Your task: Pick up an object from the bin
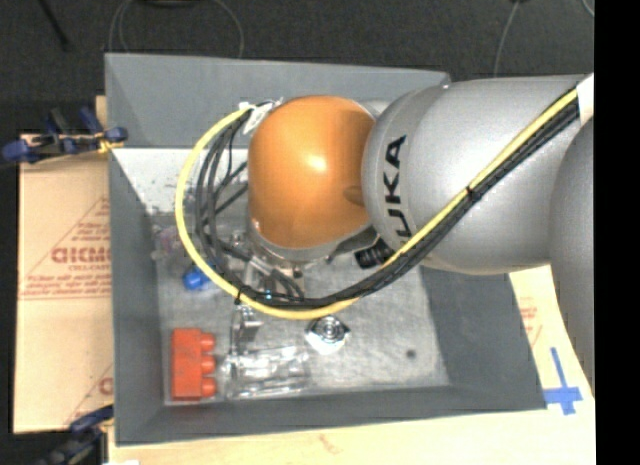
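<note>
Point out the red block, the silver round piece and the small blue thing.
red block [192, 363]: camera view, middle of its top.
silver round piece [327, 334]: camera view, its shiny top.
small blue thing [192, 279]: camera view, its visible middle.

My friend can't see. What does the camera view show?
A big grey robot arm with an orange cover reaches down into a grey metal bin. Below it lie a red block, a clear plastic piece, a silver round part and a small blue thing.
</note>
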Robot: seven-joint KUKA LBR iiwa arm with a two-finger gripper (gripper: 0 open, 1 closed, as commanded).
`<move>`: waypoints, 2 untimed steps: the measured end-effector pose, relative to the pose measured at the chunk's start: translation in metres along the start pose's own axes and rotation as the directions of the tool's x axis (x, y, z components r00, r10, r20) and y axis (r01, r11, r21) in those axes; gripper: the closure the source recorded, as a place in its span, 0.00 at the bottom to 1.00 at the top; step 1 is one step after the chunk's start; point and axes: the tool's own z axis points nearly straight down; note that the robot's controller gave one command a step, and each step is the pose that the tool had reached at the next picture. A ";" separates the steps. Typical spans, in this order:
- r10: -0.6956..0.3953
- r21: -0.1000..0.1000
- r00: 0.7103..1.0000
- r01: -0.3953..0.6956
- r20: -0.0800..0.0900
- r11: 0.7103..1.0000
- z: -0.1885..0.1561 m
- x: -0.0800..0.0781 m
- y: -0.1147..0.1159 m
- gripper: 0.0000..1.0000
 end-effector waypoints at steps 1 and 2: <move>-0.264 0.000 0.964 0.264 0.017 0.964 0.114 0.005 -0.004 0.00; -0.281 0.006 0.960 0.281 0.005 0.960 0.096 0.024 -0.115 0.00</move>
